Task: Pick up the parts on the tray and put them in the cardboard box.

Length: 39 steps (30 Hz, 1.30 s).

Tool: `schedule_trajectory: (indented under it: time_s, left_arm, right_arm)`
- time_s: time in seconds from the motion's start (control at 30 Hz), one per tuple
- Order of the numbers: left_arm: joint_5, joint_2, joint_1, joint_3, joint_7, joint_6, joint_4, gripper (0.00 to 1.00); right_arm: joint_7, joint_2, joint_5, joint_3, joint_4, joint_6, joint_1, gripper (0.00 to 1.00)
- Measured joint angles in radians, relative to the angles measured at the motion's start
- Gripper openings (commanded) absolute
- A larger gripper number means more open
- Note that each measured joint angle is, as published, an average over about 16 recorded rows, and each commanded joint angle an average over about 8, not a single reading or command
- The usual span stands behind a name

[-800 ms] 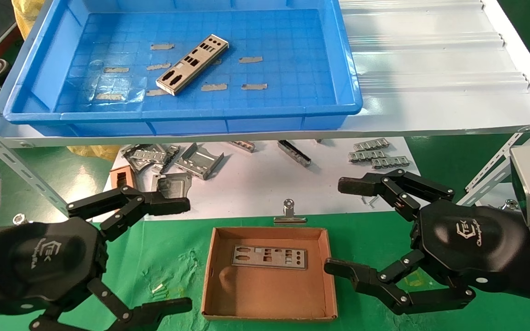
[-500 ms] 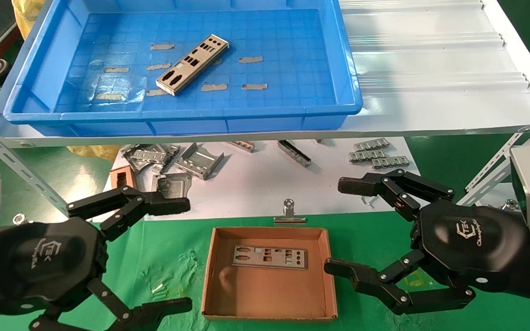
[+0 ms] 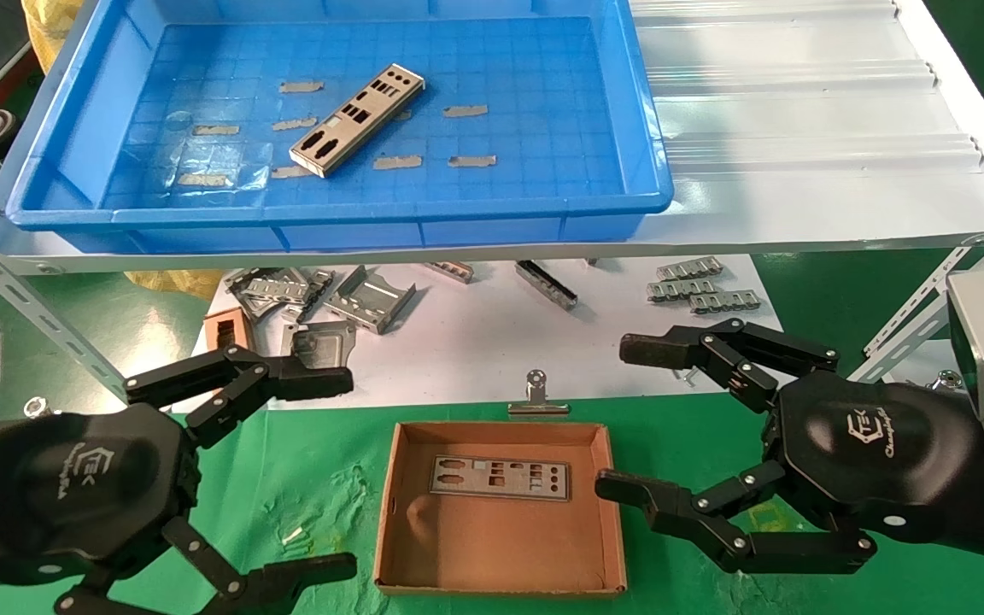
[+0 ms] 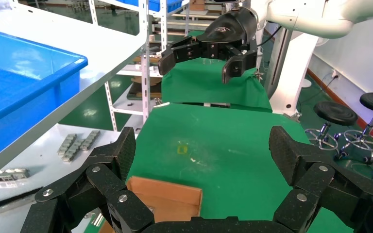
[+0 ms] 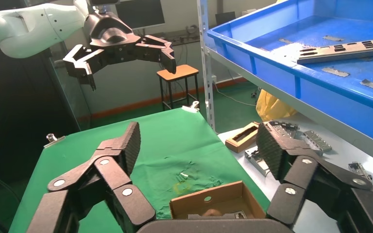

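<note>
The blue tray (image 3: 338,209) sits on the upper shelf with one silver part (image 3: 357,120) lying askew on its floor; the same part (image 5: 345,50) shows in the right wrist view. On the green cloth below stands the cardboard box (image 3: 500,547) with a second part (image 3: 500,477) flat inside near its far wall. My left gripper (image 3: 340,472) hovers open to the left of the box, holding nothing. My right gripper (image 3: 620,417) hovers open at the box's right wall, also empty. Each wrist view shows its own gripper, left (image 4: 204,150) and right (image 5: 200,145), open beside the box (image 5: 213,201).
Under the shelf, folded grey brackets (image 3: 364,299) and a small brown frame block (image 3: 225,329) lie on a white sheet. A binder clip (image 3: 536,397) sits just behind the box. Tape strips (image 3: 466,111) dot the tray floor. Slanted shelf struts (image 3: 31,316) flank both arms.
My right gripper has begun to close, its jaws a touch narrower. The left arm and both parts have not moved.
</note>
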Motion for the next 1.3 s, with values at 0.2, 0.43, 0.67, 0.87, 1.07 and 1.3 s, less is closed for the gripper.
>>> schedule_trajectory:
  time_s: [0.2,0.43,0.67,0.87,1.07,1.3]
  left_arm:
    - [0.0,0.0,0.0,0.0,0.0,0.0,0.0,1.0]
    - [0.0,0.0,0.0,0.0,0.0,0.0,0.0,1.0]
    - [0.0,0.0,0.0,0.0,0.0,0.0,0.0,1.0]
    - [0.002,0.003,-0.01,-0.001,0.0,-0.002,0.002,1.0]
    - [0.041,0.038,-0.102,0.014,-0.015,-0.018,0.052,1.0]
    - [0.163,0.138,-0.329,0.069,-0.045,-0.063,0.228,1.0]
  right_arm:
    - [0.0,0.0,0.0,0.0,0.0,0.0,0.0,0.0]
    - [0.0,0.0,0.0,0.0,0.0,0.0,0.0,0.0]
    - [0.0,0.0,0.0,0.0,0.0,0.0,0.0,0.0]
    - [0.0,0.0,0.0,0.0,0.0,0.0,0.0,0.0]
    - [0.0,0.0,0.0,0.0,0.0,0.0,0.0,0.0]
    - [0.0,0.0,0.0,0.0,0.0,0.0,0.0,0.0]
